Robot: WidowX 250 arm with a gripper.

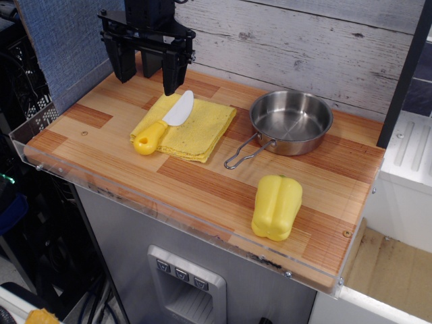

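Observation.image, the single view, is taken from above and in front of a wooden counter. A toy knife (164,125) is seen lying flat on a folded yellow cloth (194,129) near the back left of the counter. Its long axis is set on a diagonal: the yellow handle is pointed toward the front left, and the white blade is pointed toward the back right, where its tip is found just below the gripper (147,73). The gripper (black, with two broad fingers) is held above the back edge of the cloth with its fingers spread apart, and nothing is held between them; the right-hand finger in the picture is seen just above the blade tip, though contact cannot be judged.

To the right of the cloth, and apart from it, a small steel pan (290,123) is placed, its wire handle turned toward the front left. Nearer the front right, well apart from the knife, a yellow bell pepper (276,206) is laid on its side.

No readable writing or brand is shown anywhere.

The counter (202,185) is made of striped wood planks and is edged with a clear plastic rim. Behind it a whitewashed plank wall (304,40) is seen, with a grey-blue panel (61,40) at the left. Below the counter a grey cabinet front with a recessed three-button dispenser (183,280) is visible.
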